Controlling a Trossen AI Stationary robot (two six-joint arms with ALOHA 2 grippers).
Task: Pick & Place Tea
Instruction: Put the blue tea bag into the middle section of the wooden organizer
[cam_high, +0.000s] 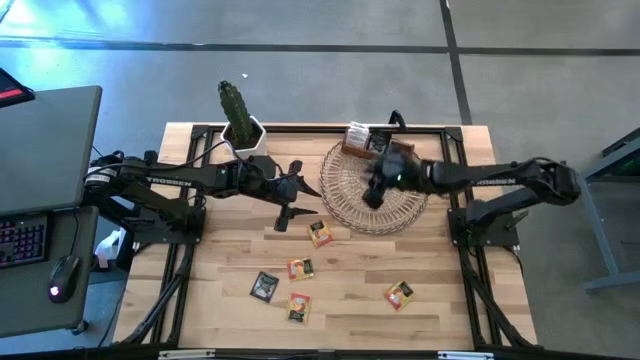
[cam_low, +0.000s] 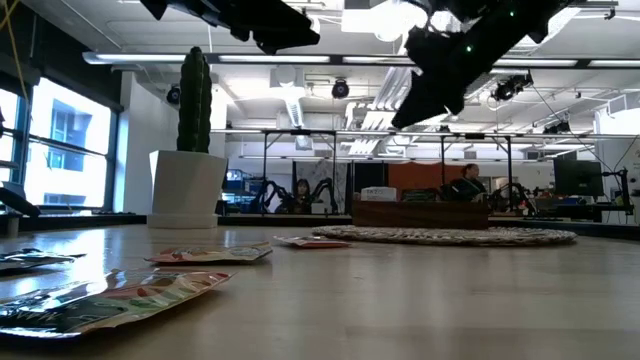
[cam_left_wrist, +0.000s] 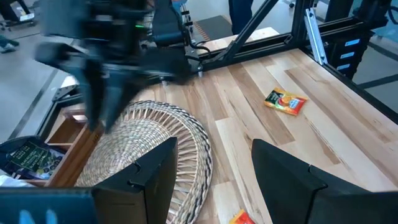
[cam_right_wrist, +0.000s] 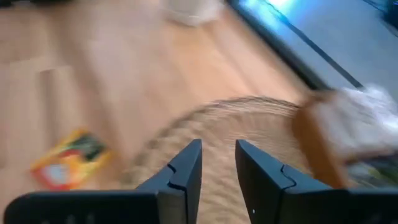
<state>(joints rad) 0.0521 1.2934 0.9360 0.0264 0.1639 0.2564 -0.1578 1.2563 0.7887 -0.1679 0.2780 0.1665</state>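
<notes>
The right gripper (cam_high: 375, 190) hangs above the round wicker mat (cam_high: 345, 195), its two fingers (cam_right_wrist: 186, 171) parted by a narrow gap with nothing between them. At the mat's twelve o'clock edge sits the wooden compartment box (cam_high: 362, 146), with sachets inside. The left gripper (cam_high: 292, 195) waits just off the mat's nine o'clock side, fingers (cam_left_wrist: 155, 180) spread wide and empty. Five tea sachets lie loose on the wooden table (cam_high: 440, 310): an orange one (cam_high: 320, 233) at the mat's seven o'clock, another (cam_high: 301, 268) below it, a black one (cam_high: 264, 286), a yellow-orange one (cam_high: 298, 308), and one (cam_high: 399, 295) at the mat's five o'clock. A potted cactus (cam_high: 236, 110) stands at the table's far edge.
</notes>
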